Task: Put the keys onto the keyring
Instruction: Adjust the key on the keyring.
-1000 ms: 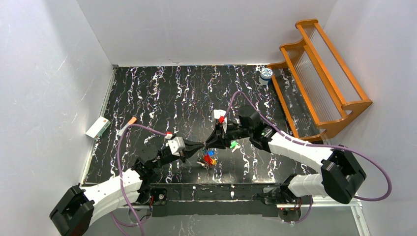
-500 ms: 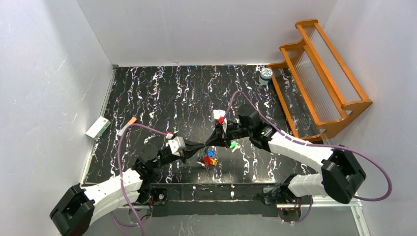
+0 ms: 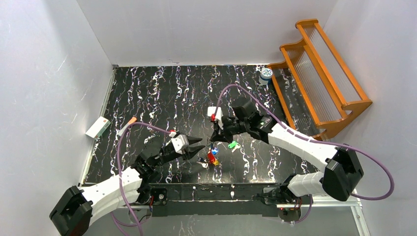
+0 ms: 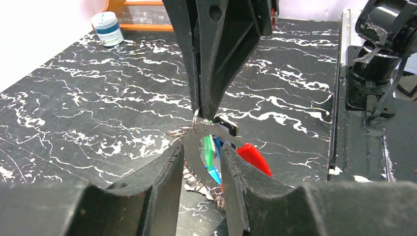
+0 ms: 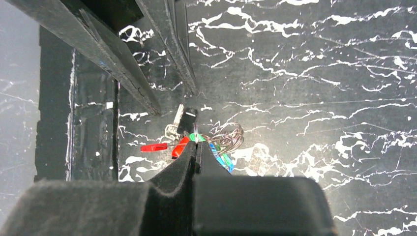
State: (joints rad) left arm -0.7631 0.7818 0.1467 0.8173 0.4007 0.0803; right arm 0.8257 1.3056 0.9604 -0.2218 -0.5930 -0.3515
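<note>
My right gripper (image 3: 213,141): closed on the keyring (image 4: 196,121), over mid-counter (image 3: 162,98).
My left gripper (image 3: 198,144): open, just left of it.
Both wrist views: the pinch, keys (image 4: 253,158) dangling.
Top view: coloured cluster.
Jar (image 4: 107,28) label: unreadable.

Two black grippers: left gripper (image 3: 202,143), right gripper (image 3: 212,141). One thin metal keyring (image 5: 239,133), one orange wooden rack (image 3: 358,104), one white-and-blue round jar (image 3: 266,74), one white box (image 3: 98,127), one orange-tipped white stick (image 3: 127,126). The bunched coloured-head keys (image 3: 212,157) are too crowded to count.
</note>
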